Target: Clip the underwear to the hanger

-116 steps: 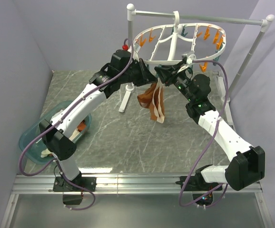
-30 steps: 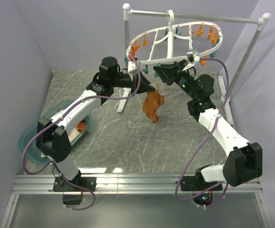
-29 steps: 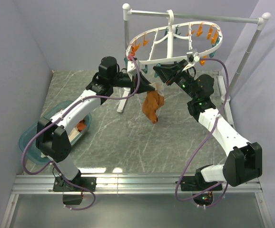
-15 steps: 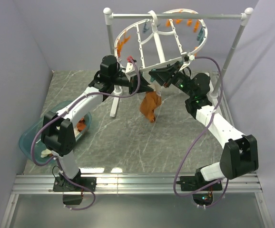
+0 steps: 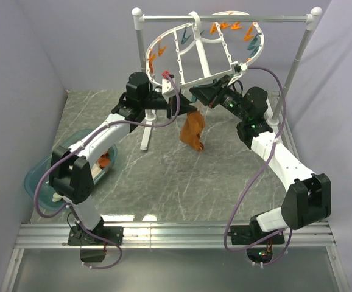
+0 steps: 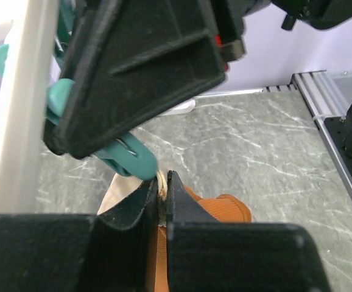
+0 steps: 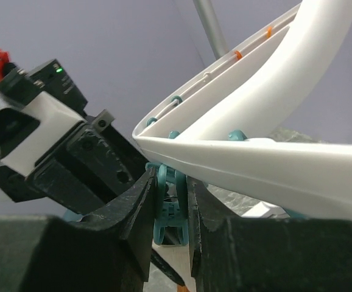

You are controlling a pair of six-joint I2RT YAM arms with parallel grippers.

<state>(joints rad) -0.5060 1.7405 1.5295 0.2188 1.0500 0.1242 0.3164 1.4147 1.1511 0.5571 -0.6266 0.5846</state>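
The rust-orange underwear (image 5: 193,131) hangs below the near rim of the white oval hanger (image 5: 188,73), which tilts steeply up from the pole. My left gripper (image 5: 184,111) is shut on the cream waistband (image 6: 161,185), holding it up against the tip of a teal clothespin (image 6: 124,157). My right gripper (image 5: 200,100) is shut on a teal clothespin (image 7: 173,204) under the hanger rim (image 7: 255,161), squeezing its handles. Orange fabric (image 6: 225,210) droops below the left fingers. Both grippers meet at the rim's near edge.
A grey-white pole stand (image 5: 225,18) carries the hanger, with one foot (image 5: 144,137) on the marble table. A teal bin (image 5: 42,182) with other garments sits at the left. Orange and teal pins (image 5: 225,27) ring the hanger's far side.
The stand and hanger have shifted left and the hanger has tilted up more steeply. Both grippers stayed at the near rim, and the underwear has bunched up higher.
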